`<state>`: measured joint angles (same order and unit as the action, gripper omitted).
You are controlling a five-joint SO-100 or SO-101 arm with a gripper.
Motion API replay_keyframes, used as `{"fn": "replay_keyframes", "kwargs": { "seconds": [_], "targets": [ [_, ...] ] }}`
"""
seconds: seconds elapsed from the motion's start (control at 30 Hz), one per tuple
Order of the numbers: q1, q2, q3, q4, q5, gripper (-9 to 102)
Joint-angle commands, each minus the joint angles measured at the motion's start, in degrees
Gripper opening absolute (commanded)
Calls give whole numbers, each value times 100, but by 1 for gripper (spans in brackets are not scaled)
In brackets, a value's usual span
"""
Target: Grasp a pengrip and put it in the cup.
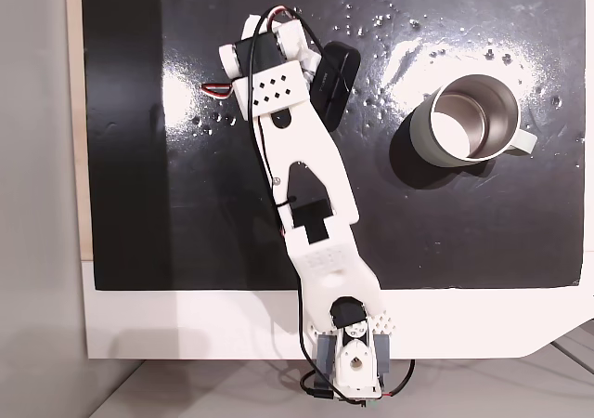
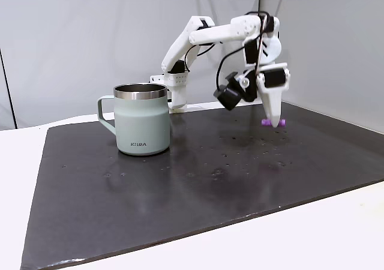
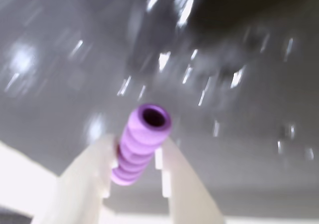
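In the wrist view the light-purple ribbed pengrip (image 3: pixel 141 143) lies beyond the tips of my two white fingers, with its open end pointing away from the camera. The picture is blurred. In a fixed view from the side my gripper (image 2: pixel 276 123) points straight down at the far right of the black mat. The pengrip (image 2: pixel 266 122) sticks out on either side of its tip, at about mat level. The cup (image 2: pixel 141 121), a pale grey mug with a steel inside, stands upright well to the left. From above, the cup (image 1: pixel 422 130) is at the right, with its handle pointing right.
The white arm (image 1: pixel 316 186) reaches from its base at the near table edge across the black mat (image 1: pixel 464 241) to the upper left. A black camera block (image 1: pixel 332 79) hangs beside the wrist. Open mat lies between the gripper and the cup.
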<state>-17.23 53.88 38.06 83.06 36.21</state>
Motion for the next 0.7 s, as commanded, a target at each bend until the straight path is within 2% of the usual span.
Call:
{"fn": "replay_keyframes", "kwargs": {
  "seconds": [0.0, 0.33, 0.5, 0.67],
  "targets": [
    [-97, 1371, 431, 123, -264, 0],
    [448, 3674, 2250, 958, -1213, 0],
    [1178, 4087, 2074, 1881, -1890, 0],
    [2136, 4491, 2057, 1934, -2953, 0]
  ]
}}
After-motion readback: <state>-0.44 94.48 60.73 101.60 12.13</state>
